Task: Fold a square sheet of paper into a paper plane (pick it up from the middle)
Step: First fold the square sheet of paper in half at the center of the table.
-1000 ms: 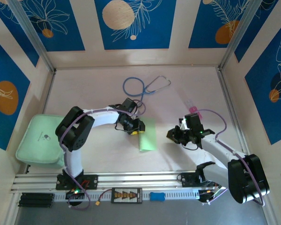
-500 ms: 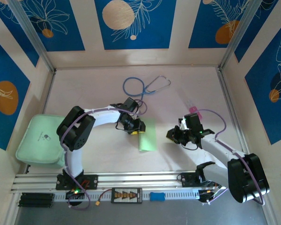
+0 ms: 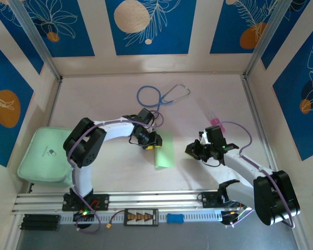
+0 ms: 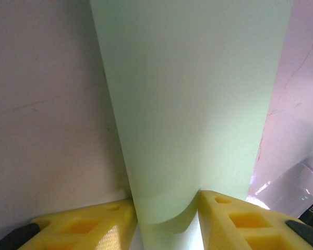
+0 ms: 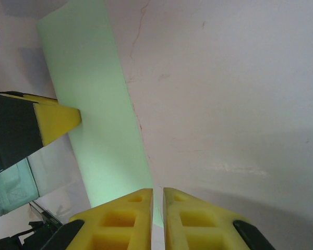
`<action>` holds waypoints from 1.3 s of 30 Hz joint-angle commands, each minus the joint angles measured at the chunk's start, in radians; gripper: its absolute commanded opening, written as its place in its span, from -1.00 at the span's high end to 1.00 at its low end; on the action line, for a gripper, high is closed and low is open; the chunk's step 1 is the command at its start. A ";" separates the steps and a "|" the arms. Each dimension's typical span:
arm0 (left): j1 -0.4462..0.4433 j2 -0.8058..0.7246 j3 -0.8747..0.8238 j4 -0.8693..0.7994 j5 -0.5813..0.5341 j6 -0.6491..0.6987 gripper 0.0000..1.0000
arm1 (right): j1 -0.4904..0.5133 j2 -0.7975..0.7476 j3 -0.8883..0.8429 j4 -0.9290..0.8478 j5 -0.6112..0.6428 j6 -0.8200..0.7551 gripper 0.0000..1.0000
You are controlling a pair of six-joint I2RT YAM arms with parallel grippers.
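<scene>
The square sheet of paper (image 3: 165, 150), pale green and folded into a narrow strip, lies mid-table. No paper plane is in view. My left gripper (image 3: 151, 144) is at the strip's left edge. In the left wrist view the paper (image 4: 193, 99) runs between the yellow fingers (image 4: 235, 219), touching both, and its near end bows up between them at the left gripper (image 4: 167, 216). My right gripper (image 3: 194, 151) hovers low just right of the strip. In the right wrist view its fingertips (image 5: 141, 200) are nearly together with nothing held, the right gripper (image 5: 157, 191) over the paper's (image 5: 99, 120) edge.
A mint-green plastic bin stands at the left wall. A blue stethoscope (image 3: 159, 95) rests toward the back, and a small pink-capped item (image 3: 214, 119) sits behind the right arm. Metal rails (image 3: 146, 200) line the near edge. Walls enclose the table.
</scene>
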 commanded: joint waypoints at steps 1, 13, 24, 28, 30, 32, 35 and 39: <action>0.001 0.111 -0.024 -0.033 -0.138 0.018 0.14 | 0.010 0.008 0.002 0.000 -0.020 0.006 0.70; 0.001 0.122 -0.013 -0.047 -0.139 0.030 0.14 | 0.045 0.062 0.039 0.016 -0.011 -0.004 0.66; 0.000 0.125 -0.007 -0.062 -0.148 0.050 0.14 | 0.125 0.276 0.173 0.076 0.015 -0.024 0.77; 0.001 0.126 -0.002 -0.061 -0.142 0.058 0.13 | 0.139 0.331 0.215 0.064 0.052 -0.019 0.77; 0.000 0.128 -0.001 -0.065 -0.149 0.065 0.12 | 0.137 0.330 0.211 0.060 0.077 -0.008 0.78; 0.000 0.128 0.002 -0.072 -0.151 0.066 0.11 | 0.131 0.315 0.199 0.056 0.094 0.001 0.78; 0.001 0.132 0.002 -0.065 -0.146 0.068 0.12 | 0.114 0.283 0.173 0.054 0.108 0.010 0.78; 0.000 0.140 0.009 -0.069 -0.145 0.071 0.10 | 0.094 0.246 0.142 0.056 0.105 0.014 0.77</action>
